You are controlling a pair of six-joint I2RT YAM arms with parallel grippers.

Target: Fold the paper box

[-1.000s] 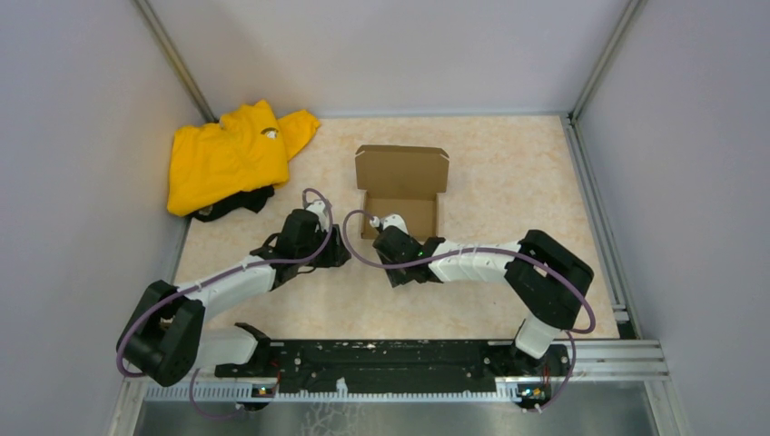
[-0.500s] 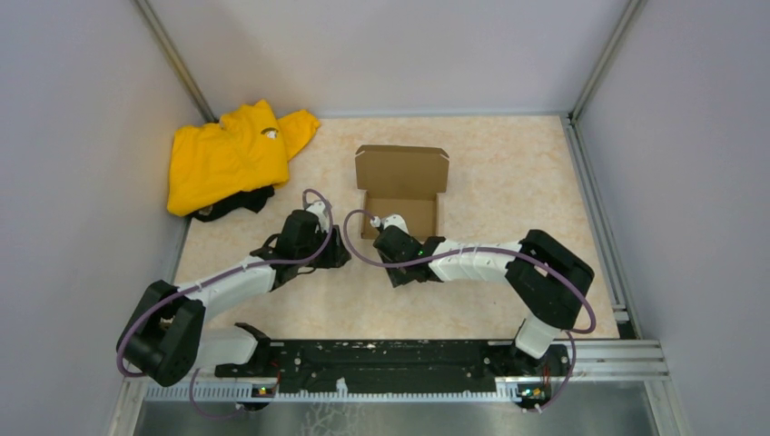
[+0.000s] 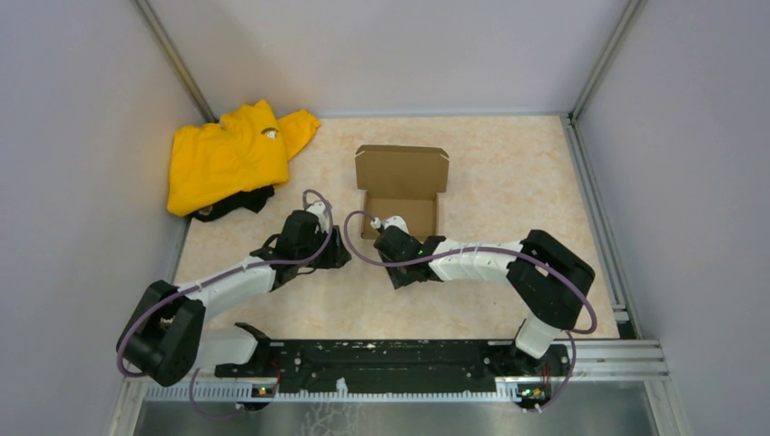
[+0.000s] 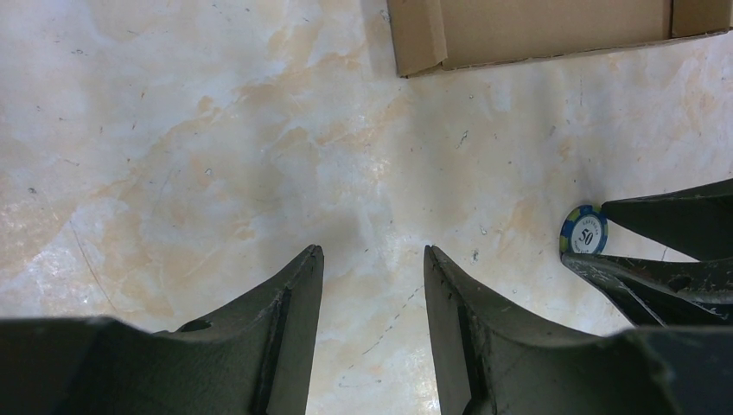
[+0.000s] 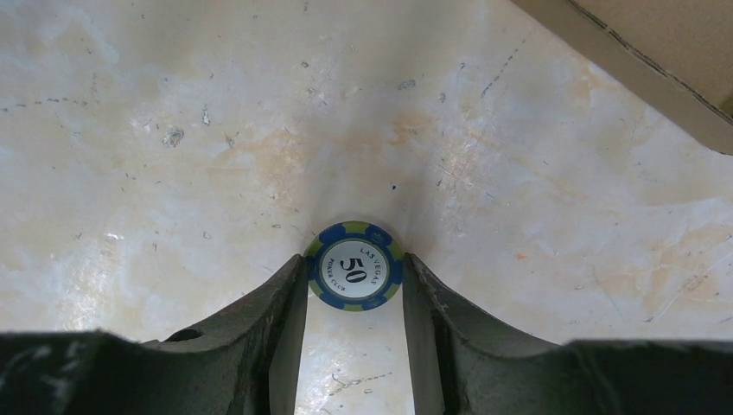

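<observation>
My right claw [image 5: 354, 285] straddles one round blue-and-green poker chip [image 5: 354, 275]; left claw [image 4: 373, 268] apart, empty; one matte brown cardboard box [image 3: 402, 173] nearby.

chip [image 5: 359, 266] on table [image 3: 508, 182], between the right gripper [image 5: 354, 264] fingers; box [image 3: 402, 182] just ahead; left gripper [image 4: 372, 255] to its left, garment [image 3: 227, 159] beyond.

We've got a counter [image 3: 518, 173] with a pale marbled top, cream with peachy-beige patches, and up close it's scuffed with little dark specks. Plain greyish-lilac walls [image 3: 390, 45] box it in on three sides, with aluminium frame rails [image 3: 172, 59] running up the back corners (another rail [image 3: 595, 209] lies along the counter's right edge). Light is soft and even, shadows faint.
</observation>
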